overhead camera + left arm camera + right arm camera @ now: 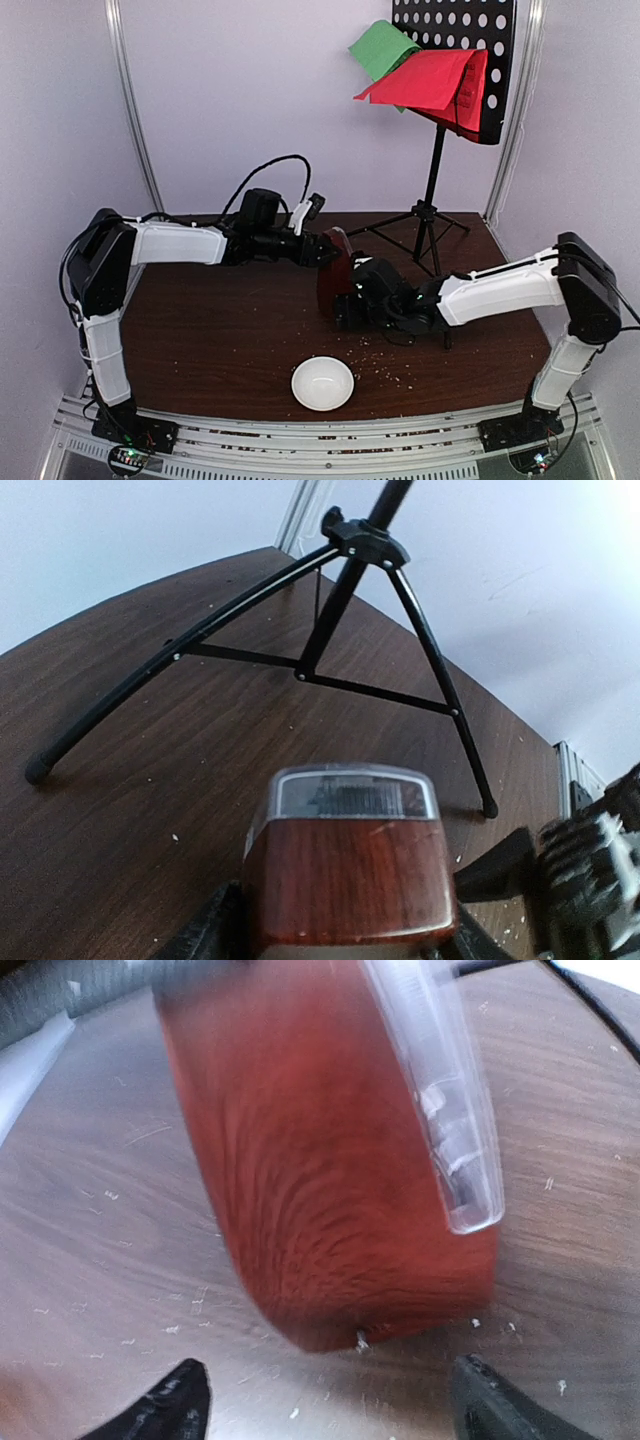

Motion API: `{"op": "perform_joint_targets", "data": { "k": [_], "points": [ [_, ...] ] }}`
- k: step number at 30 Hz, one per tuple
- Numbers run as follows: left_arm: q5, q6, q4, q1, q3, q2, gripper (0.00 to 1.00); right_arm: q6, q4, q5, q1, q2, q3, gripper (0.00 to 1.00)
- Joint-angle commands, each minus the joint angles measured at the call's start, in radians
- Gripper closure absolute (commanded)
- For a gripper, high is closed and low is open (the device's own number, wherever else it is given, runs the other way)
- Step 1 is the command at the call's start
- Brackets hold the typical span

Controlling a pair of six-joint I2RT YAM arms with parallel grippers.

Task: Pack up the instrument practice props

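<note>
The dark red-brown metronome (335, 272) with its clear cover is held up over the middle of the table, tilted. My left gripper (320, 250) is shut on its upper part; in the left wrist view the metronome (345, 875) fills the space between the fingers (200, 935) of my left gripper (340, 948). My right gripper (350, 300) is open, just in front of the base. In the right wrist view the metronome (330, 1180) leans above my right gripper (325, 1405). The black music stand (432, 200) stands at the back right and holds a green sheet (382, 45) and a red sheet (430, 80).
A small white bowl (322, 383) sits near the front edge of the brown table (220, 330). The stand's tripod legs (300, 630) spread over the table behind the metronome. Crumbs are scattered on the table. Walls enclose the back and sides.
</note>
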Motion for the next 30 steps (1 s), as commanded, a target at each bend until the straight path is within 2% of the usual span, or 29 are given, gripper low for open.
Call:
{"op": "perform_joint_targets", "data": {
  "k": [1, 8, 12, 15, 21, 26, 30],
  "points": [
    [0.060, 0.219, -0.051, -0.020, -0.028, -0.040, 0.61, -0.064, 0.065, -0.030, -0.011, -0.197, -0.111, 0.10],
    [0.131, 0.416, -0.110, -0.038, -0.058, -0.062, 0.59, -0.075, 0.119, -0.109, -0.114, -0.383, -0.282, 0.06],
    [0.104, 0.482, -0.158, -0.047, -0.051, -0.060, 0.55, -0.006, 0.227, -0.259, -0.226, -0.418, -0.380, 0.15],
    [0.084, 0.482, -0.159, -0.047, -0.061, -0.061, 0.49, 0.025, 0.293, -0.333, -0.267, -0.397, -0.413, 0.23],
    [0.050, 0.456, -0.087, -0.056, -0.125, -0.118, 0.18, 0.028, 0.299, -0.354, -0.278, -0.286, -0.374, 0.34],
    [-0.030, 0.390, 0.043, -0.060, -0.254, -0.240, 0.12, -0.009, 0.260, -0.326, -0.280, -0.182, -0.297, 0.41],
    [-0.116, 0.326, 0.135, -0.071, -0.372, -0.361, 0.11, -0.029, 0.247, -0.304, -0.279, -0.119, -0.256, 0.45]
  ]
}}
